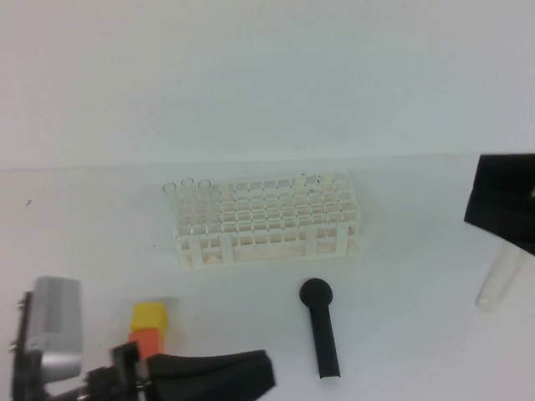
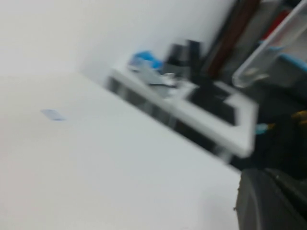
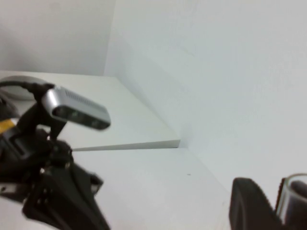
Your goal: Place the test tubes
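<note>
At far right, right gripper (image 1: 508,241) pinches clear cylindrical tube (image 1: 500,282); left gripper (image 1: 255,374) front-left.

The table (image 1: 418,359) is viewed from a raised camera on the robot's own side, angled down, with the rack (image 1: 267,221) mid-table, the left gripper (image 1: 247,372) at the near edge and the right gripper (image 1: 506,238), clamped on a test tube (image 1: 500,282), at the right edge. The left wrist view is turned low across the bare table toward blurred room clutter (image 2: 192,86). The right wrist view is aimed from close by at the left arm's silver camera (image 3: 76,111), which is also caught in the high view.
</note>
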Robot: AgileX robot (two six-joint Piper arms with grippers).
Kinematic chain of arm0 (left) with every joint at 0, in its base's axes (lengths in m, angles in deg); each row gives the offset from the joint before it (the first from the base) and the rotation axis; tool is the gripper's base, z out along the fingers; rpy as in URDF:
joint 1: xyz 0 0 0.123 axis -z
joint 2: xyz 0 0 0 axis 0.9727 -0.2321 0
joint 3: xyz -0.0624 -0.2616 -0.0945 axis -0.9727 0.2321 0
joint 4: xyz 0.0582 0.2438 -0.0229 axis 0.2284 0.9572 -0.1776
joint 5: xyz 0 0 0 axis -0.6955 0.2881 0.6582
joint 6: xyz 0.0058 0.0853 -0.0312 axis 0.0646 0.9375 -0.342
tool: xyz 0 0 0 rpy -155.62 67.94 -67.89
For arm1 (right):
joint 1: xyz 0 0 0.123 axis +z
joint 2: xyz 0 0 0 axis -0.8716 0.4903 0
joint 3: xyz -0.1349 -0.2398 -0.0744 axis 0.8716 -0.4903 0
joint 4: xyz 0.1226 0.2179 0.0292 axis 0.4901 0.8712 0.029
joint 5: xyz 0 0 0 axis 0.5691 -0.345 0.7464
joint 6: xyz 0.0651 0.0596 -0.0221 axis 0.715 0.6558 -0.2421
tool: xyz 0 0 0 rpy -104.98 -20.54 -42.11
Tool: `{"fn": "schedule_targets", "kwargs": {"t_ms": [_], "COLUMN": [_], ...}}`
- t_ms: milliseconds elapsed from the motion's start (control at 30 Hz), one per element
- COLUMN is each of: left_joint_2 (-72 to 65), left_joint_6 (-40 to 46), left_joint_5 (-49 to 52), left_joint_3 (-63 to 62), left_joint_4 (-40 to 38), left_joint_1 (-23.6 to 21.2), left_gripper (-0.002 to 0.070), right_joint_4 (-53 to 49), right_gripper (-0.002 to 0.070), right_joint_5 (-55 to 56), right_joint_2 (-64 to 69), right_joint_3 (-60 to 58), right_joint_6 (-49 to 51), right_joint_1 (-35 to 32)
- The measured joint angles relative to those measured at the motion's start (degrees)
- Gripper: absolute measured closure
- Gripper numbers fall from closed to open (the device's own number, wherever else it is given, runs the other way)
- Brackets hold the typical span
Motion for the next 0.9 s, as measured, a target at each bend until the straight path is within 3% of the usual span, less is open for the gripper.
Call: {"fn": "schedule_targets", "kwargs": {"t_ms": [300,400,900], "left_joint_2": [12.04,12.07,11.96], "left_joint_6": [-2.95,-6.10,-9.07], "left_joint_5": [34.64,43.27,44.26], "left_joint_3": [0.12,0.12,0.12], "left_joint_4": [18.60,21.04,22.99], "left_joint_1": [0.00,0.00,-0.11], "left_gripper": [0.0676,0.0676,0.0676], "right_joint_4": [-2.39,-3.03,-3.61], "right_gripper": [0.0563,0.0563,0.0563], "right_joint_5": [-2.05,-2.38,-5.20], "right_joint_2": [-0.02,-0.02,-0.02], "right_joint_3": [-0.11,-0.24,-0.33], "right_joint_6": [1.40,1.52,1.61], "right_joint_1": [0.00,0.00,0.00]}}
